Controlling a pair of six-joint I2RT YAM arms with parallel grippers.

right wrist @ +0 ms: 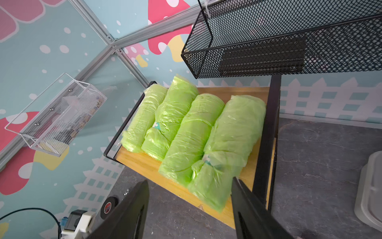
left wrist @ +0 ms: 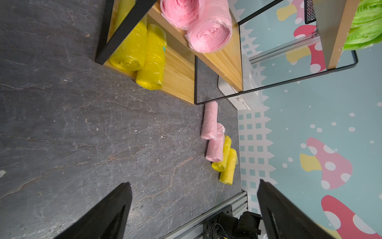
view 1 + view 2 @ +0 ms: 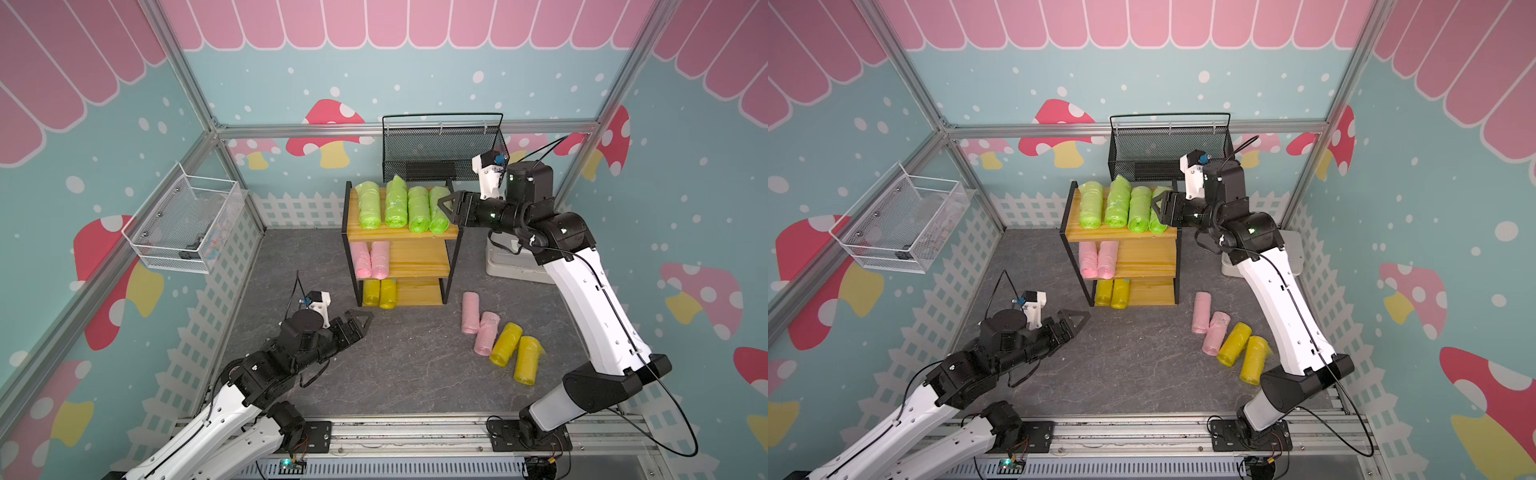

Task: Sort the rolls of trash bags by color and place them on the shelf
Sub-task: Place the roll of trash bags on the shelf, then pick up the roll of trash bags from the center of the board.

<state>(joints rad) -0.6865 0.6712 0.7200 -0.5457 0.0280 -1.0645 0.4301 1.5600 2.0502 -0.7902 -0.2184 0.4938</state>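
right pincer: spread at end green roll | left pincer: spread, empty

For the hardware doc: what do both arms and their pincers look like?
The left arm and right arm: white long links, black joint housings, thin black cable running outside. The left pincer and right pincer: black, triangular open-frame fingers. White camera bracket at each wrist.

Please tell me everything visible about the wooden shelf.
The shelf is a three-tier rack: honey-coloured wooden boards in a thin black metal frame. It stands upright on the grey floor. Four green rolls lie side by side on its top board, two pink rolls on the middle, two yellow rolls on the bottom.
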